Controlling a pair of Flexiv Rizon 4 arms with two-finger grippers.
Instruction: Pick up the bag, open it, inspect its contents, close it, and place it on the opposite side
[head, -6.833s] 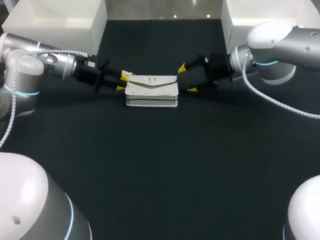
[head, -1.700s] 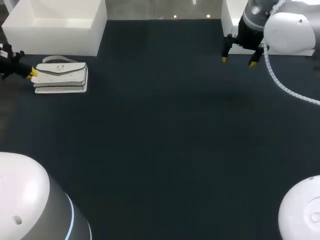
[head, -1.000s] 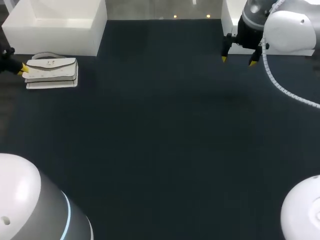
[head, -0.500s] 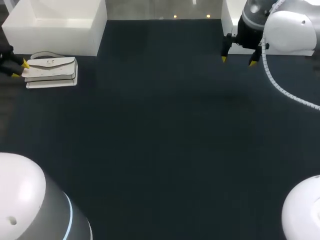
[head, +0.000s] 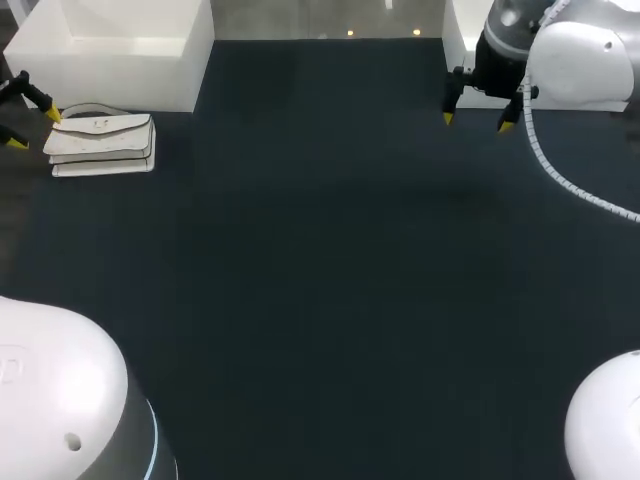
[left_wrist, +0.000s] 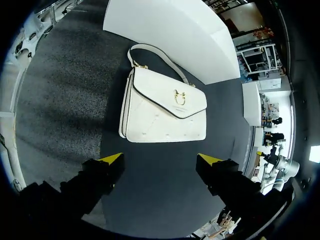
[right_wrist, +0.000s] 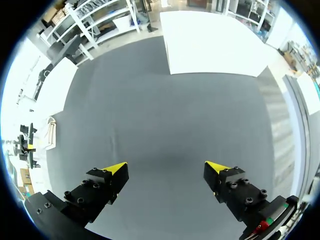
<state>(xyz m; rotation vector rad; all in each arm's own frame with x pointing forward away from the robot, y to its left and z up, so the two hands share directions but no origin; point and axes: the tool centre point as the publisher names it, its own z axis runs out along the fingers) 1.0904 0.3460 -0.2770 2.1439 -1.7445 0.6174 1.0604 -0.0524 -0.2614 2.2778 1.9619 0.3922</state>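
The white flap bag (head: 100, 140) lies closed on the dark table at the far left, its strap toward the white box behind it. My left gripper (head: 33, 128) is just off the bag's left end, open, with nothing between its fingers. In the left wrist view the bag (left_wrist: 165, 112) lies flat a short way ahead of the open left gripper (left_wrist: 161, 159), apart from both tips, gold clasp up. My right gripper (head: 476, 122) hangs open and empty at the back right, far from the bag. In the right wrist view the right gripper (right_wrist: 166, 167) stands over bare table.
A white box (head: 110, 50) stands at the back left, right behind the bag. Another white box (head: 462, 40) stands at the back right beside my right arm. The dark table top (head: 320, 280) stretches between them.
My left gripper has carried the bag to the far left, opened and let go of the bag's left end. The bag has moved from the middle of the table to the far left. The right arm has risen and moved away to the back right.
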